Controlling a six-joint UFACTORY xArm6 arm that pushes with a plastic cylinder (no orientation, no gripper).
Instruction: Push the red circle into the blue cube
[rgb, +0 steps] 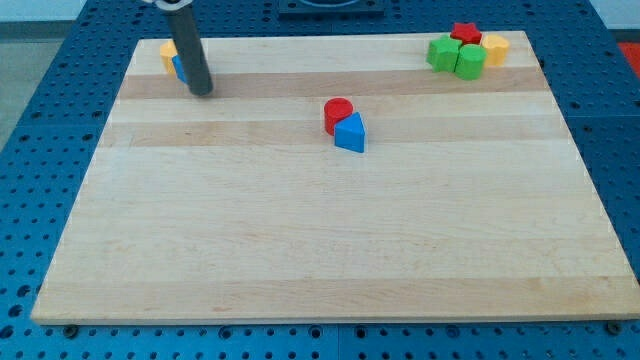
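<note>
The red circle (337, 112) lies near the board's middle, touching a blue triangular block (351, 133) just below and right of it. The blue cube (179, 68) is at the view's top left, mostly hidden behind my rod, with a yellow block (168, 50) touching it on its upper left. My tip (202, 91) rests on the board just below and right of the blue cube, far to the left of the red circle.
At the view's top right a cluster holds a red star (465, 33), two green blocks (443, 52) (470, 61) and a yellow block (495, 48). The wooden board (330, 240) lies on a blue perforated table.
</note>
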